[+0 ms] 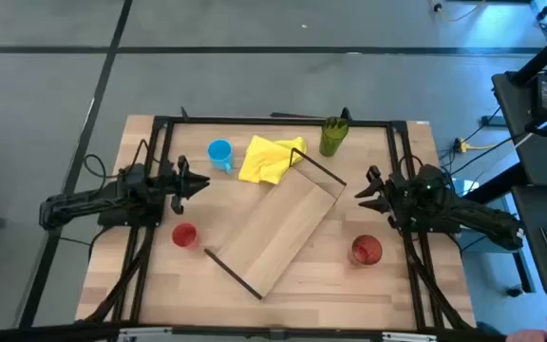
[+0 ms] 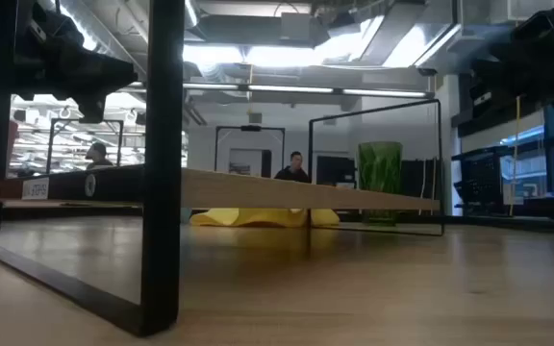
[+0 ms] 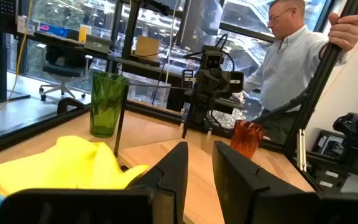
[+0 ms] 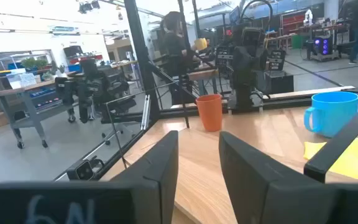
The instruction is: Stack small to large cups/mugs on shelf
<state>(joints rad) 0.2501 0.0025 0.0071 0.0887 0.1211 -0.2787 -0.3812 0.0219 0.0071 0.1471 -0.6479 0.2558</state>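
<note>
The light-wood shelf [image 1: 278, 233] lies slantwise at the table's middle, its board raised on black end bars [image 2: 162, 192]. The blue handled mug [image 1: 219, 154] and the tall green tumbler [image 1: 333, 136] stand upright at the far side. The smaller red cup [image 1: 184, 236] stands at the near left, the dark red glass [image 1: 366, 250] at the near right. My left gripper [image 1: 198, 185] is open and empty, left of the shelf, between the mug and the red cup. My right gripper [image 1: 364, 190] is open and empty, right of the shelf, beyond the dark red glass.
A crumpled yellow cloth [image 1: 272, 159] lies between the mug and the tumbler, by the shelf's far end. A black frame [image 1: 254, 121] runs around the table's edges. A person [image 3: 291, 62] stands beyond the table's right side, one hand on a frame post.
</note>
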